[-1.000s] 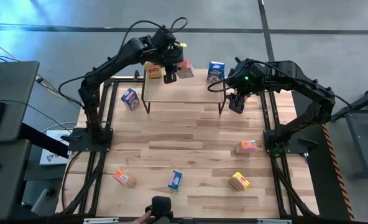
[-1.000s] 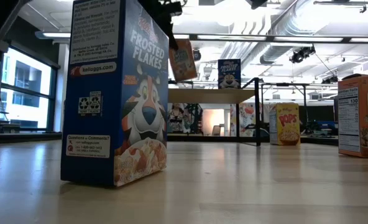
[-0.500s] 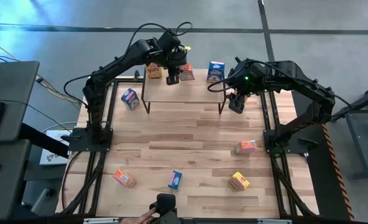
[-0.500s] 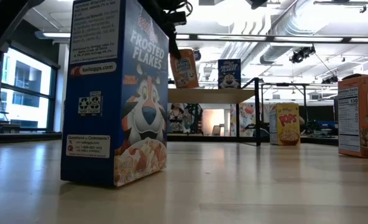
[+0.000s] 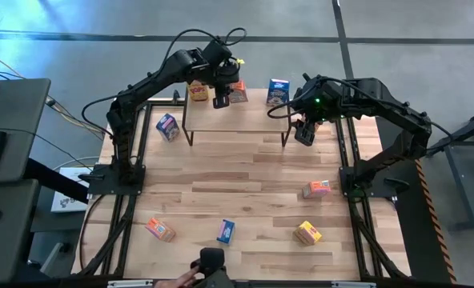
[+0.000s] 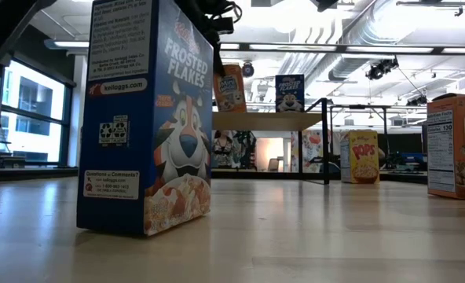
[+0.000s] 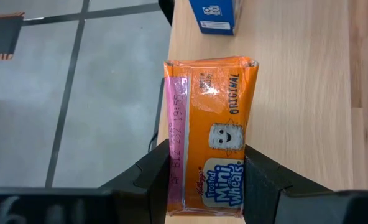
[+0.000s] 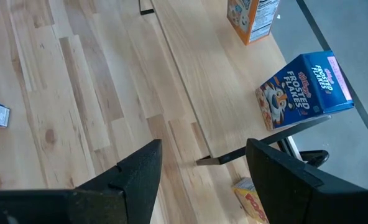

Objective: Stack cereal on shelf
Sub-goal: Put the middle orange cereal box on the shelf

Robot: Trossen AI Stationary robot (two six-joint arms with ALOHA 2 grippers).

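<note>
The shelf (image 5: pixel 237 118), a light plank on black legs, stands at the table's far middle. On it a blue cereal box (image 5: pixel 278 92) stands toward the right, and a yellow one (image 5: pixel 197 92) is at its far left corner. My left gripper (image 5: pixel 226 94) is shut on an orange Mini-Wheats box (image 5: pixel 239 94) between them, at the shelf's far edge. My right gripper (image 5: pixel 303 132) hangs open and holds nothing, above the table just right of the shelf. A yellow Pops box (image 6: pixel 364 156) stands on the table there. My left gripper pinches the orange box between its two fingers on two opposite sides (image 7: pixel 176 186), near its upper end. The fingers slant down from the table's left. The box stands upright (image 6: pixel 228 88), its lower end at the shelf top; whether it rests there, I cannot tell.
Loose boxes lie on the table: a blue one (image 5: pixel 167 126) left of the shelf, an orange one (image 5: pixel 317 189) at the right, and orange (image 5: pixel 160 230), blue (image 5: pixel 226 231) and yellow (image 5: pixel 307 233) ones near the front edge. The middle of the table is bare wood.
My left gripper has come down toward the shelf with the orange box. The box hung tilted above the plank a second ago; now it stands upright with its lower end at the shelf top. Over the last half second it has kept still.
</note>
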